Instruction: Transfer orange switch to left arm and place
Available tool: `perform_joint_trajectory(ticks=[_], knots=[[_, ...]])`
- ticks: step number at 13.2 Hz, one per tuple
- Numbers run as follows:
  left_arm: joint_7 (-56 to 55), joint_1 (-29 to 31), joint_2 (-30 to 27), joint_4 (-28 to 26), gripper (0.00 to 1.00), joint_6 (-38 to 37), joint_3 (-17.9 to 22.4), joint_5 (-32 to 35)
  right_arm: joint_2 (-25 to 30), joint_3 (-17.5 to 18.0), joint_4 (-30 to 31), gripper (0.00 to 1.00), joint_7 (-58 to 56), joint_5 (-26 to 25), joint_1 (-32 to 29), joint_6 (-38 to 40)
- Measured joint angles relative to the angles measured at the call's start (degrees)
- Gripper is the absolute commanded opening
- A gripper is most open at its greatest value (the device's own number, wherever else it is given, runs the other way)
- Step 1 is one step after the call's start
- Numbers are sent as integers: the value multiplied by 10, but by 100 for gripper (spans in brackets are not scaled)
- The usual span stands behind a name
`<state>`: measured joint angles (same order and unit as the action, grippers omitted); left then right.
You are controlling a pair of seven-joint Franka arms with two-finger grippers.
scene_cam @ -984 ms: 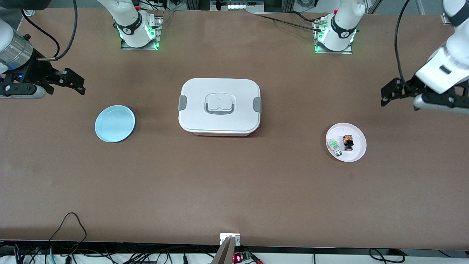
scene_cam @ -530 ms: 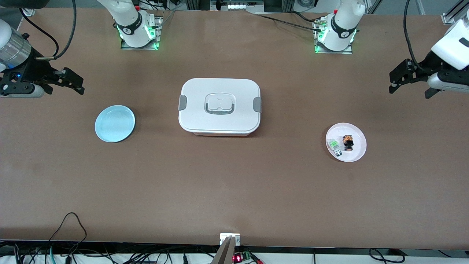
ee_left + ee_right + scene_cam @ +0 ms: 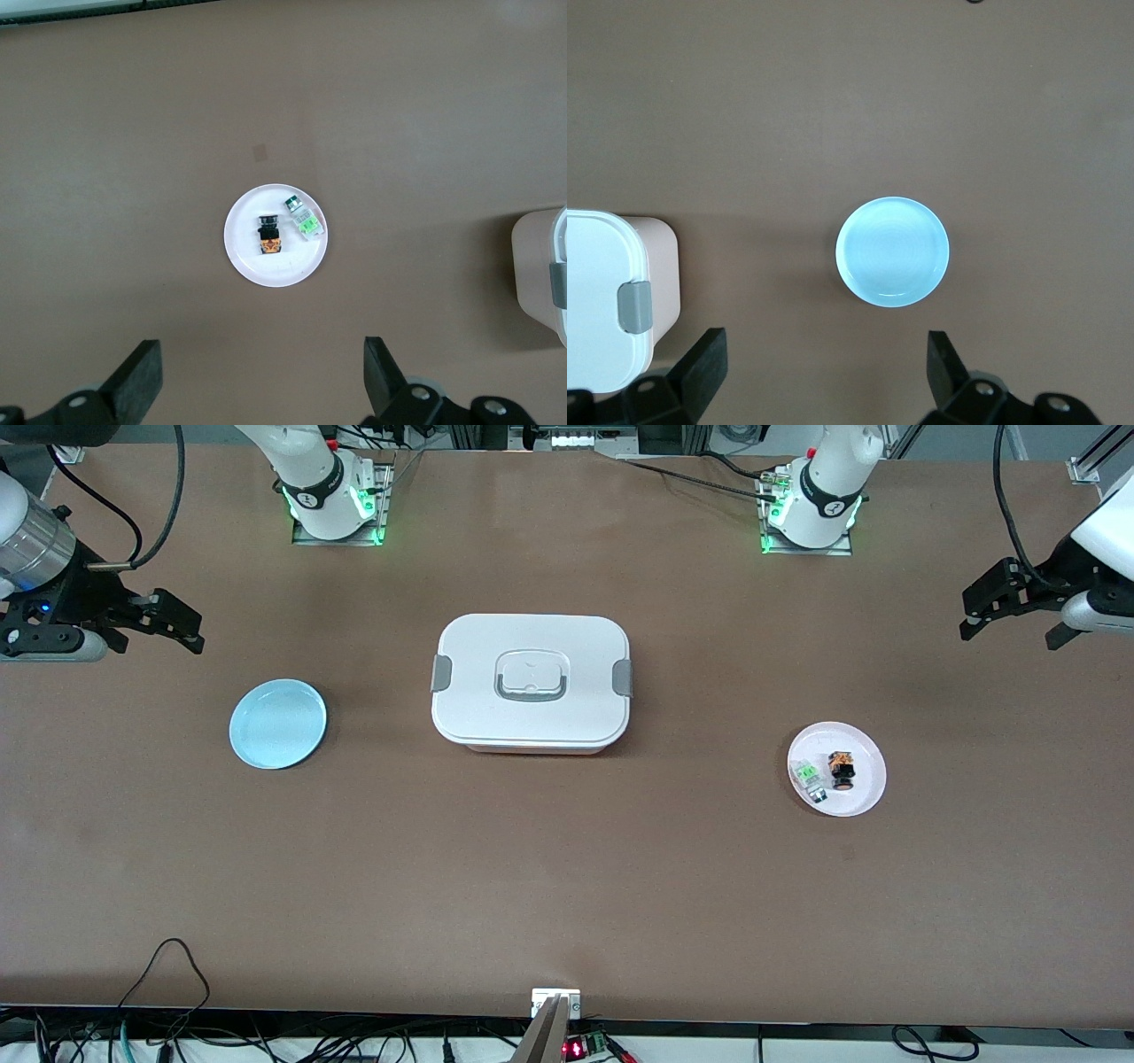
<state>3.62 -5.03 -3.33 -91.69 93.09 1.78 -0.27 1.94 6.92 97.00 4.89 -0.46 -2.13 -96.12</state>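
Front view: orange switch seen lying on a pink plate toward the left arm's end of the table, just beside a small clear component with a green top on the same plate. Left gripper pictured up in the air over bare table at that end, well apart from the switch, fingers spread and holding nothing. Right gripper pictured over bare table at the right arm's end, likewise released and empty, well apart from a blue plate. White box set between the two plates, lid on, grey clips at both ends.

Left wrist view: switch caught well clear of the two black fingertips at the frame's edge, resting on the pink plate with its orange block turned toward the gripper. Green-topped component alongside, apart from the switch. Corner of the box visible at the edge. Jaws wide, nothing between them.

Right wrist view: blue plate shown bare on the brown table, apart from the spread fingertips. End of the box with one grey clip in frame. No switch in this view.
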Motion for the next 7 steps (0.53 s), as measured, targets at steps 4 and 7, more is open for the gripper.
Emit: perform_joint_trajectory(ticks=[4,7], knots=[[0,-3,0,0,100,-3,-3,0,0,0,0,100,0,0,0,5],[0,-2,0,0,100,-3,-1,0,0,0,0,100,1,0,0,5]])
